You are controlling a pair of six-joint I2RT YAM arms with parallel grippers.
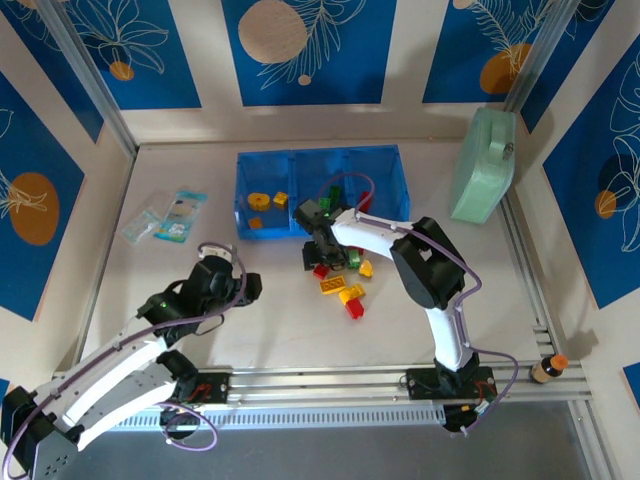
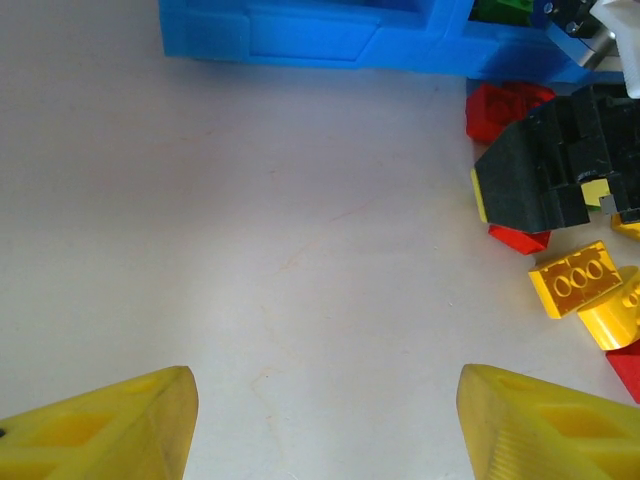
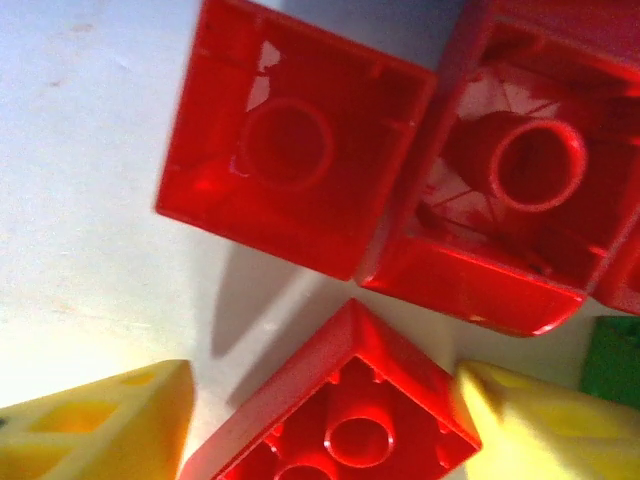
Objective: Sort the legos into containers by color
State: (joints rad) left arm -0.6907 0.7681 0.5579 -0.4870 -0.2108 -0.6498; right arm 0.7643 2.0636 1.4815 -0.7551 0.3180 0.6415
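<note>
Loose legos lie in front of the blue tray [image 1: 380, 160]: yellow ones [image 1: 329, 285], a red one [image 1: 355, 308], a green one [image 1: 353, 258]. The tray's left compartment holds yellow legos [image 1: 259, 200] and the middle one green legos [image 1: 335, 193]. My right gripper [image 1: 322, 250] is down in the pile. Its yellow fingers [image 3: 100, 420] are closing on a red lego [image 3: 340, 410] resting on the table, with two more red legos [image 3: 290, 150] just beyond. My left gripper [image 2: 325, 400] hangs open over bare table, left of the pile [image 2: 580, 280].
Clear packets with blue print [image 1: 165, 215] lie left of the tray. A pale green bag [image 1: 483, 165] leans at the back right. A small bottle [image 1: 548, 368] stands past the right rail. The right arm's black wrist [image 2: 555, 175] sits above the pile.
</note>
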